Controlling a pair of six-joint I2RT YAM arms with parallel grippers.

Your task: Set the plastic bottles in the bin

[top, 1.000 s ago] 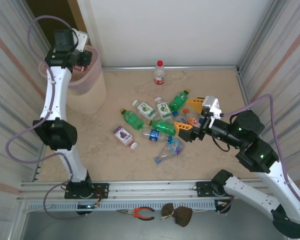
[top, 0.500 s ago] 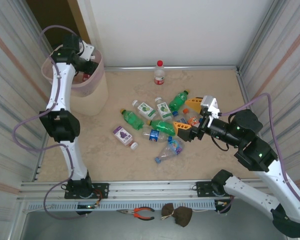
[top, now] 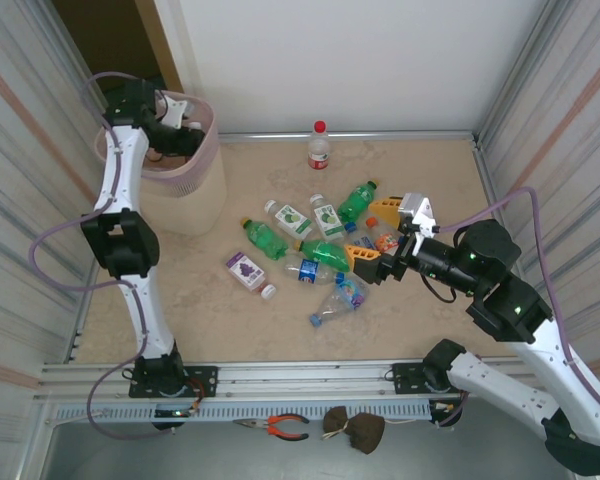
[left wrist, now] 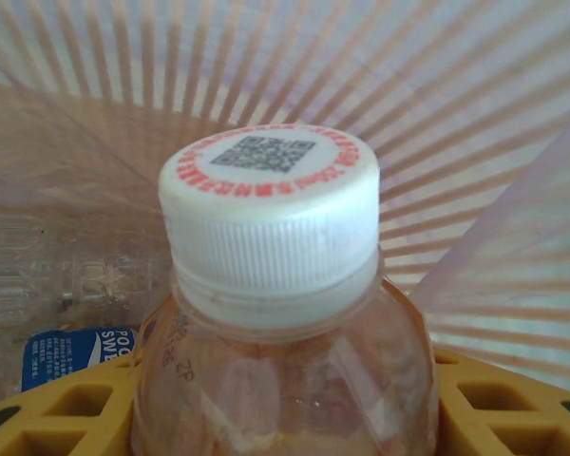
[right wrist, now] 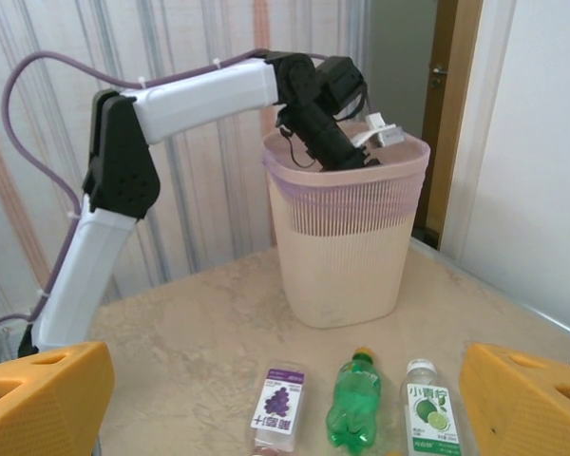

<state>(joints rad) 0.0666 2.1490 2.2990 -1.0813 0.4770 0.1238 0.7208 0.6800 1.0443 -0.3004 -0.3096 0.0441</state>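
The left gripper [top: 172, 140] is down inside the bin [top: 190, 205], which stands at the far left corner of the table [top: 200, 310]. Its 2 yellow fingers [left wrist: 537, 408] are closed against either side of a clear bottle [left wrist: 285, 380] with a white cap [left wrist: 271, 204]. The cap's top carries a red ring of print around a square code. The ribbed wall of the bin rises behind the bottle, and a second clear bottle with a blue label [left wrist: 65, 347] lies further in.

The right gripper [top: 373, 233] hangs at the right side of the heap of plastic bottles [top: 315, 250] in the middle of the table. Its fingers are spread wide with nothing between them (its wrist camera looks across the table to the bin).

In that view 3 bottles lie side by side near the camera: a purple-labelled one [right wrist: 280, 408], a green one [right wrist: 353, 408] and a lime-labelled one [right wrist: 426, 408]. 1 red-capped bottle [top: 319, 147] stands upright by the far wall, well apart from the heap.
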